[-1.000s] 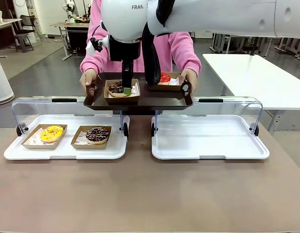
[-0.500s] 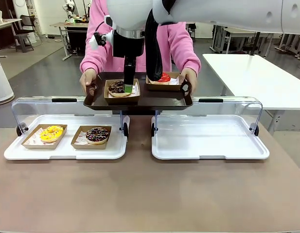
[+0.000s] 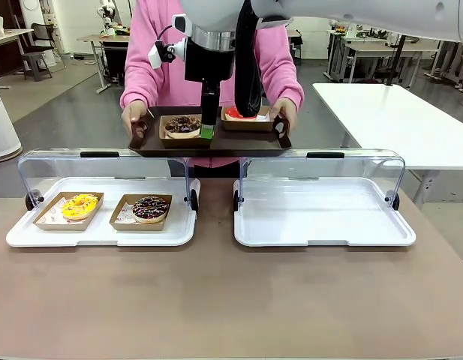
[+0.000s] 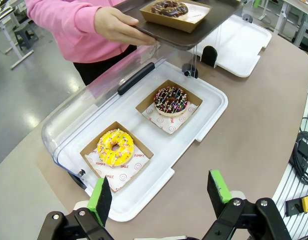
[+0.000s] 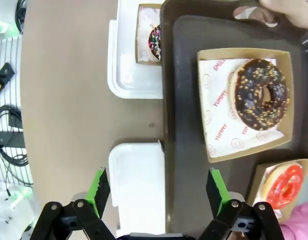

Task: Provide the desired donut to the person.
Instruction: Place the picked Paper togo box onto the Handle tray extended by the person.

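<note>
Your right tool (image 3: 208,133) hung with its jaws wide and nothing between them, above the dark tray (image 3: 208,144) that the person (image 3: 216,52) held by both ends across the far side of the table (image 3: 216,300); your left tool (image 4: 161,192) was likewise spread wide and empty, hovering over the table's left end. Just off the right tool's green pads (image 5: 100,186) sat the chocolate donut with nut crumbs (image 5: 262,95), in its brown paper tray (image 5: 243,102) on the person's tray, so it read as the delivered one, though you could not tell from this alone which donut was asked for. You would have judged these donuts light, soft and easily marred, the glaze sticky and quick to smear, so the stiff cardboard rim was the place to take hold, never the icing; the paper trays looked thin enough to buckle under a hard pinch and could skate on smooth plastic. By count there were four donuts: the chocolate one and a red-glazed one (image 3: 242,114) on the held tray, and a yellow sprinkled one (image 4: 115,147) and a dark sprinkled one (image 4: 170,100) in the left display case (image 4: 203,127). There were four paper trays, one under each donut, two clear-lidded display cases with the right case (image 3: 325,214) holding nothing, one dark tray, and two of the person's hands (image 3: 135,116) on it.
</note>
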`<action>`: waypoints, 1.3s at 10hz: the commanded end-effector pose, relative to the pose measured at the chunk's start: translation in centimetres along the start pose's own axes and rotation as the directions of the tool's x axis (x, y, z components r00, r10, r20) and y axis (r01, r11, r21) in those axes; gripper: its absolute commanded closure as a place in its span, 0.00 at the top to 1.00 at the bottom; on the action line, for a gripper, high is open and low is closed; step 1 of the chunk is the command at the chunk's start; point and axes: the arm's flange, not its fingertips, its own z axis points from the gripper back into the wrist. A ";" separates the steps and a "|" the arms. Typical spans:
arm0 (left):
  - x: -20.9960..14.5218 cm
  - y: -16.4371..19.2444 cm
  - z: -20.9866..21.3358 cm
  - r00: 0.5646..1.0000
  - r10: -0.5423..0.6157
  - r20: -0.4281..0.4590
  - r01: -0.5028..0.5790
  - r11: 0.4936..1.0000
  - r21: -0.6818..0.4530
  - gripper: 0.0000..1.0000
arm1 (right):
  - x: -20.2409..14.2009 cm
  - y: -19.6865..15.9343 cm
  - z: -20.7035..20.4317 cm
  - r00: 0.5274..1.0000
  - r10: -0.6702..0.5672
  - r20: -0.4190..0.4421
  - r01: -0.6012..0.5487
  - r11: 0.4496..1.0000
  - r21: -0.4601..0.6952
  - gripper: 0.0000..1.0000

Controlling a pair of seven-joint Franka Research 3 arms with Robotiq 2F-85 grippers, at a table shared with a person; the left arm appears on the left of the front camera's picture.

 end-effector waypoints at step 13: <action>0.1 0.0 0.1 1.000 0.018 0.008 -0.018 1.000 -0.006 1.00 | -14.8 4.5 5.0 0.932 -0.124 0.341 0.127 0.992 0.014 1.00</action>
